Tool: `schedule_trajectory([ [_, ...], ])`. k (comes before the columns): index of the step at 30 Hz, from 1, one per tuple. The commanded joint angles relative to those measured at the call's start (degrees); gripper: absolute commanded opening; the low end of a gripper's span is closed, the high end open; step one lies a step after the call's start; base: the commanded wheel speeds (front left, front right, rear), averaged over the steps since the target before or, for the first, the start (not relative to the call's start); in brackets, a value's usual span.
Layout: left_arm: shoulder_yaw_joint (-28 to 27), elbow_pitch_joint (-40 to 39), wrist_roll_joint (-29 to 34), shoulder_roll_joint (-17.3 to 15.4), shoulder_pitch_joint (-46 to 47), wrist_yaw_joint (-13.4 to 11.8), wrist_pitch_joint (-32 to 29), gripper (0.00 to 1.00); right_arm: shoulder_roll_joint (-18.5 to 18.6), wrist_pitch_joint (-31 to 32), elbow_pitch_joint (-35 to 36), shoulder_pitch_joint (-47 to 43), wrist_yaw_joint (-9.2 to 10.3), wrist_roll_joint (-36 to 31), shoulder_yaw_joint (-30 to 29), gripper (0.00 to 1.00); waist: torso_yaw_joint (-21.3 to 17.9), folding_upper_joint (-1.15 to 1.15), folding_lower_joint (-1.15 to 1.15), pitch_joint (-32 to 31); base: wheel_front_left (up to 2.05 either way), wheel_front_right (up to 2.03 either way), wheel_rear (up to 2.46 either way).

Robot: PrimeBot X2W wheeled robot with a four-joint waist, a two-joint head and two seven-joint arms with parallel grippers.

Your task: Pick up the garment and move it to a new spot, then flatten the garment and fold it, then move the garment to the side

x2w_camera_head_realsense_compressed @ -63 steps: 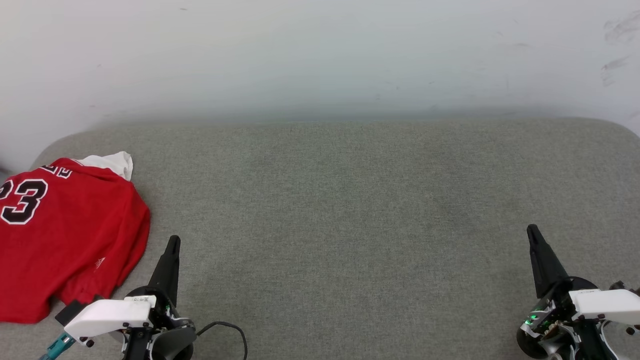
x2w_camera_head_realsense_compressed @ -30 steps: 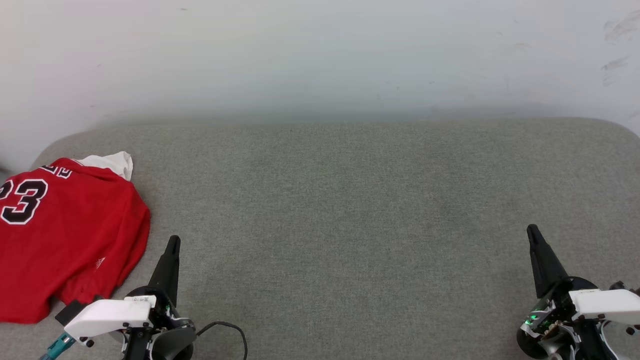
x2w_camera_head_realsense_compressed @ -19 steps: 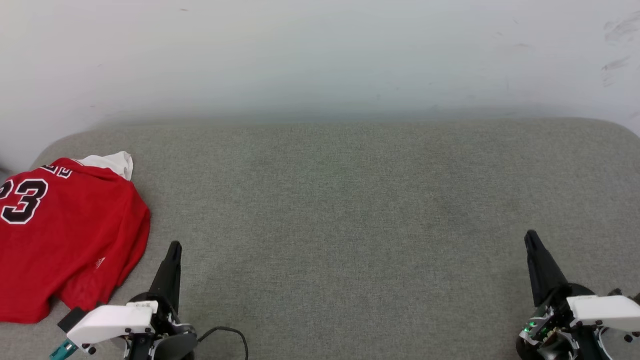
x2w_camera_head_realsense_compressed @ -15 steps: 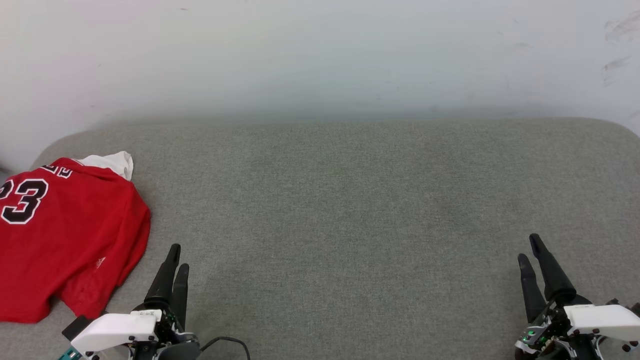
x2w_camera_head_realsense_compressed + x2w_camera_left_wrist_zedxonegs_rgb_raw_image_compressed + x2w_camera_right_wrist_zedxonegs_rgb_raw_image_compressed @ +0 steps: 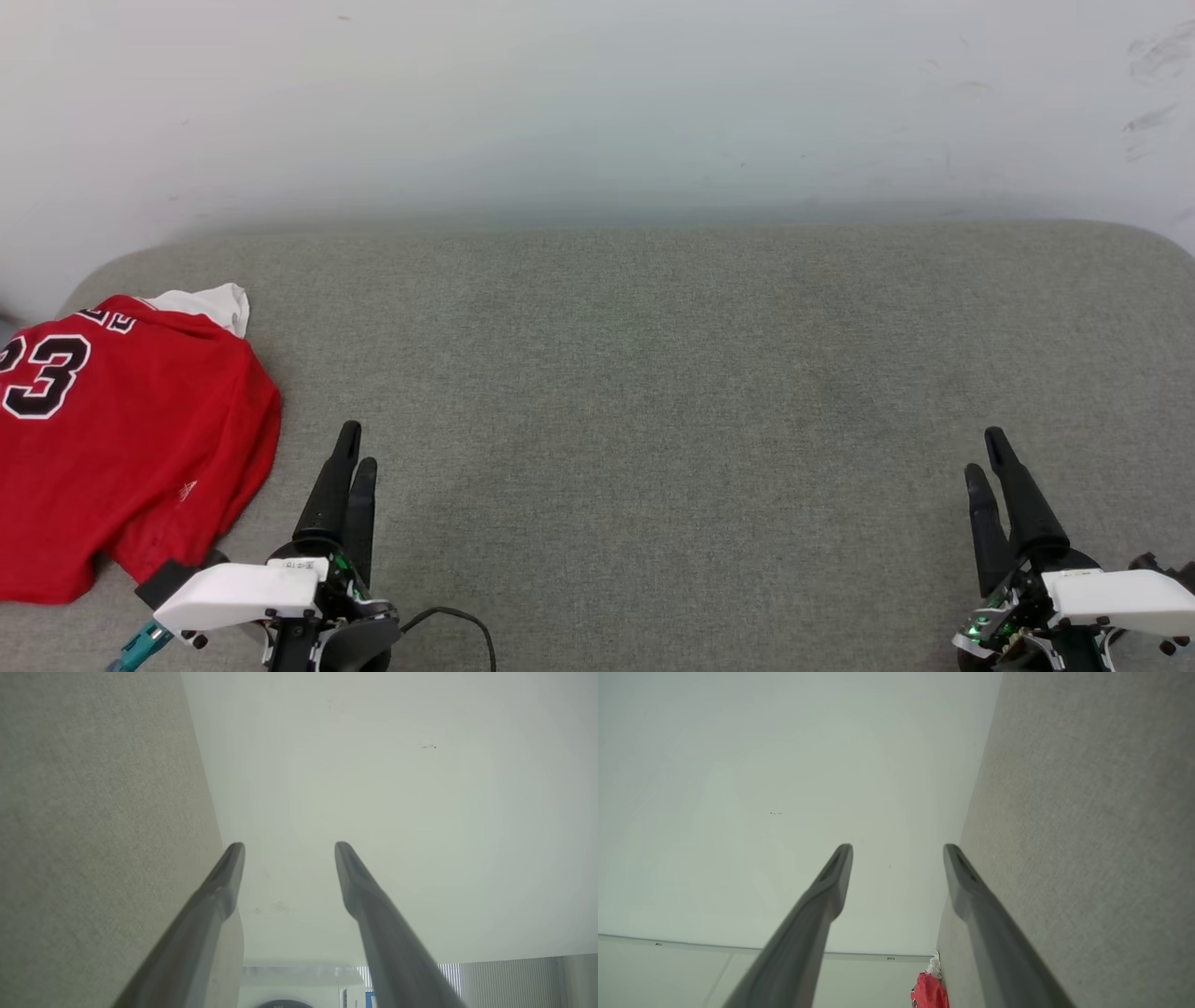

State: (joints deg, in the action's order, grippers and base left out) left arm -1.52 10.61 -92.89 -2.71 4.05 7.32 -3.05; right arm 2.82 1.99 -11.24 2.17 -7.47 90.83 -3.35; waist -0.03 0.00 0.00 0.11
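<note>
You lose the red jersey (image 5: 121, 439) past the head view's left edge, its first digit clipped, its lettering unreadable; in the right wrist view it's a tiny scrap; the left wrist view's white appliance (image 5: 303, 989) is cut off below.

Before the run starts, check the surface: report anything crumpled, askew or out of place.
The garment lies rumpled, not flat, at the far left of the grey padded surface, a white sleeve poking out behind it. Nothing else stands out.
</note>
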Motion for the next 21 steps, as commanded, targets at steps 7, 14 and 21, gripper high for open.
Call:
schedule_trajectory([
  [7,3.0,-4.0,3.9,-1.0,0.9,0.1,2.6,1.0,0.9,-1.9,2.9,0.1,-0.02,-5.9,0.0,1.0,0.0,0.0,0.0,-0.1,0.0,0.0,0.0],
  [14,4.4,-5.6,13.2,-1.2,0.9,0.1,4.6,1.0,0.7,-3.5,4.9,-0.4,-0.02,-17.8,-0.8,1.0,0.0,0.0,0.0,-0.3,0.0,0.0,0.0],
  [21,4.6,-6.6,22.1,-0.6,0.3,0.1,6.1,1.0,0.5,-5.0,6.3,-0.8,-0.03,-29.6,-0.2,1.0,0.0,0.0,0.0,-0.4,0.0,0.0,0.0],
])
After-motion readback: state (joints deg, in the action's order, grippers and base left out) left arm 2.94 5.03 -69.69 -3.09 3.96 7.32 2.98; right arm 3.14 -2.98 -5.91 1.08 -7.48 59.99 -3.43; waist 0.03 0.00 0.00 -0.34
